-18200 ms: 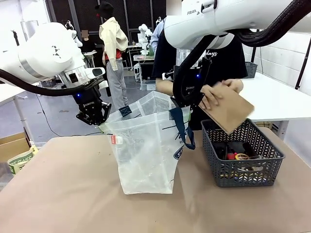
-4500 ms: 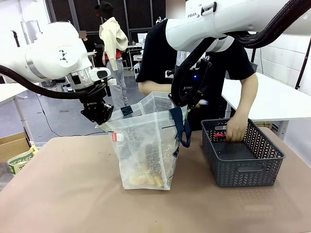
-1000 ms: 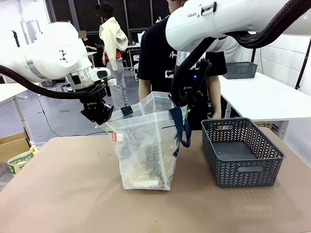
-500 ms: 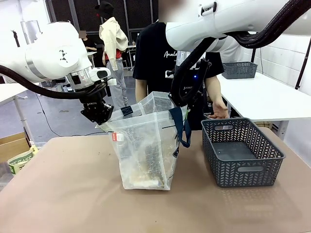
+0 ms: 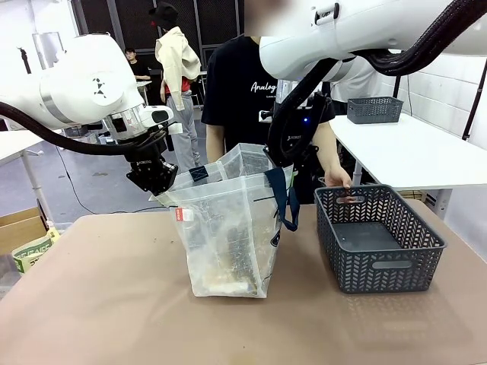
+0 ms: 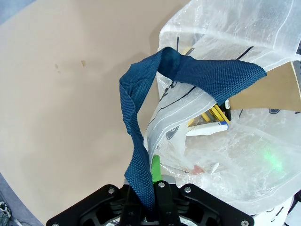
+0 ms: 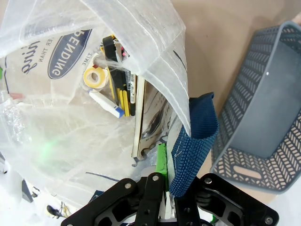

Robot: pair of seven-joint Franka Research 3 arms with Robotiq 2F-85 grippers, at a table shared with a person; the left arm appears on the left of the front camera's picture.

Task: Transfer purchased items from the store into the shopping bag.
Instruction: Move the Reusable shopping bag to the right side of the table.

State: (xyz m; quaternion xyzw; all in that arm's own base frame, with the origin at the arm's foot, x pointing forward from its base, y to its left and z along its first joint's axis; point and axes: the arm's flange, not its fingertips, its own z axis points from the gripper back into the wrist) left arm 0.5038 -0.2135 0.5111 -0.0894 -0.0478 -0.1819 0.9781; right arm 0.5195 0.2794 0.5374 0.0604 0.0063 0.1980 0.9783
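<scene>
Front view: my left claw (image 5: 157, 187) and right claw (image 5: 286, 160) are each clamped on a woven navy handle (image 6: 140, 141), pulling the crinkly, translucent shopping bag (image 5: 228, 236) open above the counter (image 5: 106, 304). Purchased items (image 7: 117, 100) lie inside, slim sticks mostly. The lattice basket (image 5: 378, 262) beside it looks empty.

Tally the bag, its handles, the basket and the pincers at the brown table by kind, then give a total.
shopping bag: 1
navy strap handles: 2
dark grey lattice basket: 1
pincers: 2, left pincer and right pincer, each shut on a handle
total: 6
</scene>
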